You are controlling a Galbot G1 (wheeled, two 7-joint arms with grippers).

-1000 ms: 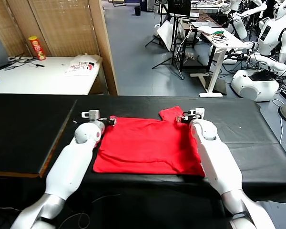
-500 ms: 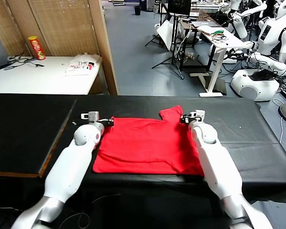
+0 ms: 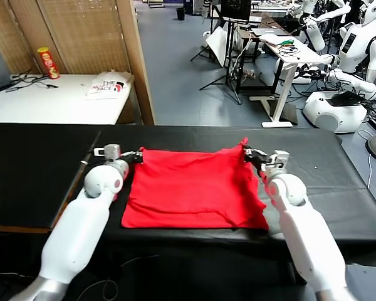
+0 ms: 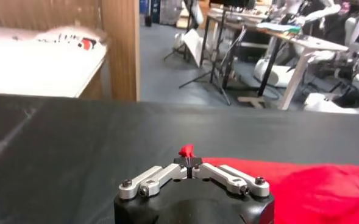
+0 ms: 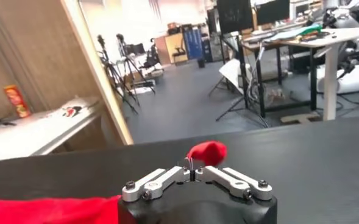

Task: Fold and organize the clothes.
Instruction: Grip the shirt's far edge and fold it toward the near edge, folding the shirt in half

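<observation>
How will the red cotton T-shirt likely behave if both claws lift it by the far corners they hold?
The red cotton T-shirt would probably hang limp: it already creases between the left claw and right claw. It looks light. Its near edge would likely drag on the black table.

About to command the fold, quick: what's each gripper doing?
Left gripper: shut on the red T-shirt, far left corner.
Right gripper: shut on its far right corner.
</observation>
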